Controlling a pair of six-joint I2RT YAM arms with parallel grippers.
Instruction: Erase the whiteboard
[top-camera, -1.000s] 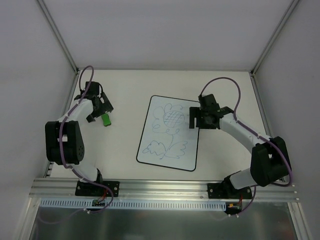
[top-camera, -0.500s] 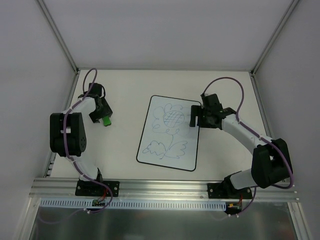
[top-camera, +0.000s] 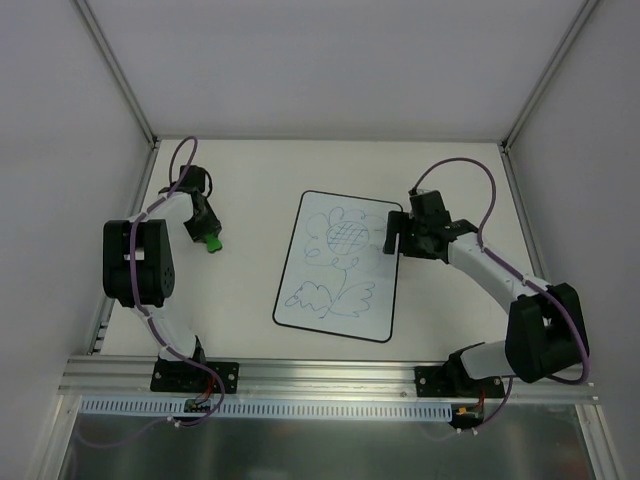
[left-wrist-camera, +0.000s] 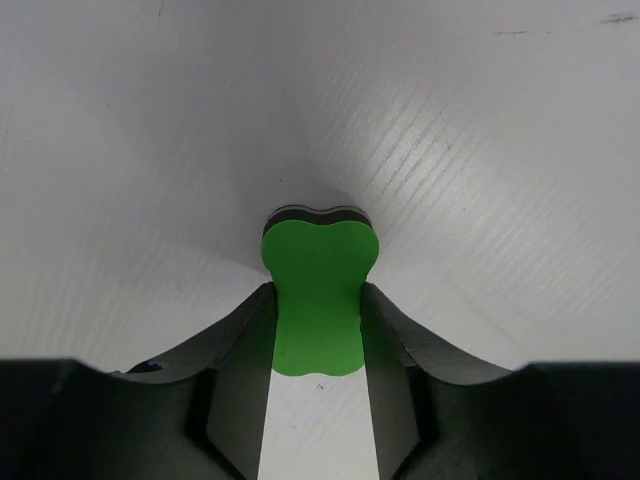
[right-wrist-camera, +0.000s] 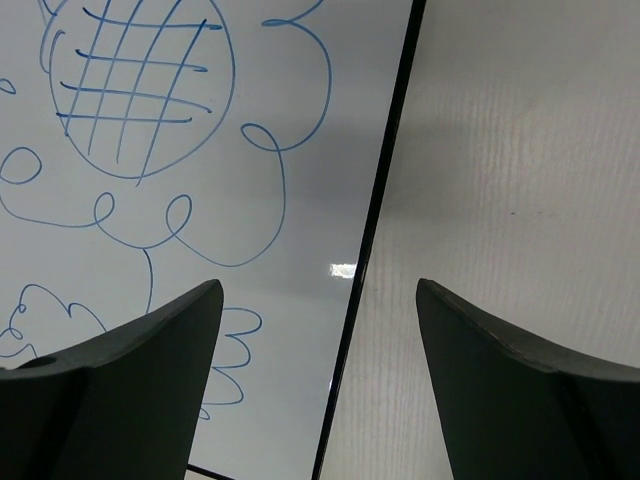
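Observation:
The whiteboard lies flat mid-table with a blue flower doodle on it. At the left, a small green eraser sits on the table, and my left gripper is over it. In the left wrist view both fingers press the sides of the eraser, so the left gripper is shut on it. My right gripper hovers over the board's right edge near its top corner. In the right wrist view the right gripper is open, straddling the whiteboard's black border with nothing between its fingers.
White enclosure walls and metal posts surround the table. An aluminium rail with both arm bases runs along the near edge. The left arm's elbow stands close to the left wall.
The left gripper has come down over the green eraser and closed its jaws onto it. The right arm has barely moved over the board's edge, still open.

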